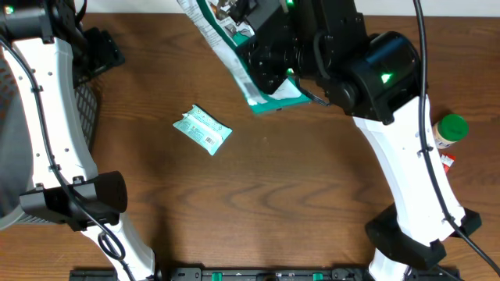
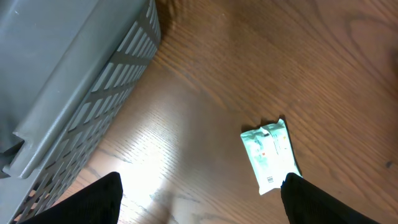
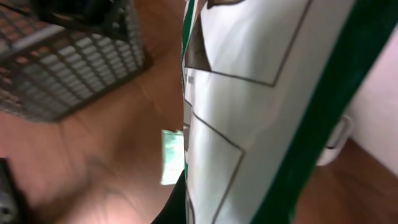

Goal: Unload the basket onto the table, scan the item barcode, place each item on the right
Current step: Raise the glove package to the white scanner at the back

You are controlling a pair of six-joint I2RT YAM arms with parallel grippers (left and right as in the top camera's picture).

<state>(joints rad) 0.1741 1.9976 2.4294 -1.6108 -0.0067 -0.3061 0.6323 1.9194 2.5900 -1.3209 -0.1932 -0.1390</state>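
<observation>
Since nothing is gripped on that side, the left gripper (image 2: pixel 202 182) is parked by the grey basket (image 2: pixel 74 81) with its fingers spread wide, probably so it's free for a pickup. A small green packet (image 1: pixel 203 130) can be seen lying flat on the table (image 1: pixel 312 195). Further right, the big green-and-white bag (image 1: pixel 223 43) is pinched tight by the right gripper (image 1: pixel 256 58) and held up tilted, presumably so its barcode gets shown. No scanner can be made out. A green-capped bottle (image 1: pixel 451 129) is stood at the far right.
</observation>
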